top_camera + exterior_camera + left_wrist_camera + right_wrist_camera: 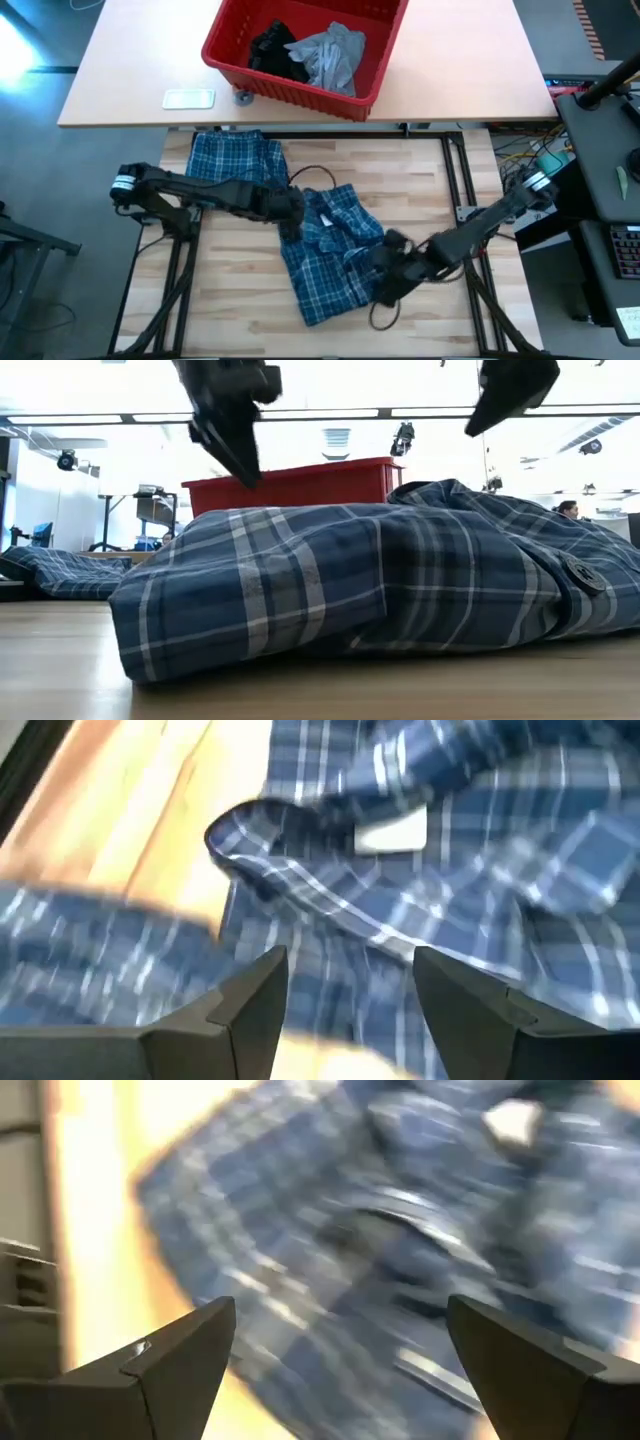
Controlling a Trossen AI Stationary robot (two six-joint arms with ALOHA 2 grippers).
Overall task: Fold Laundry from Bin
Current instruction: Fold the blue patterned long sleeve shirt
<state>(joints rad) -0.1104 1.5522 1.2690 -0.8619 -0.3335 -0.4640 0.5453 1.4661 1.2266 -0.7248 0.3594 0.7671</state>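
I was looking into a lab: ceiling strip lights [320, 412], far equipment stands [150, 510], cable bundles [525, 155] right of my bench.

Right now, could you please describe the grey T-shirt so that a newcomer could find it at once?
Look to the red bin on the far table. The grey T-shirt lies crumpled inside it, beside a black garment; it is the only pale thing in there.

We see the shirt [325, 250] in blue-and-white plaid, with a white label [390, 830] at its collar; the bin [300, 85] is red; inside it lie a light grey garment [332, 55] and a black one [272, 52]. The table [240, 310] is pale wood; both arms are dark.
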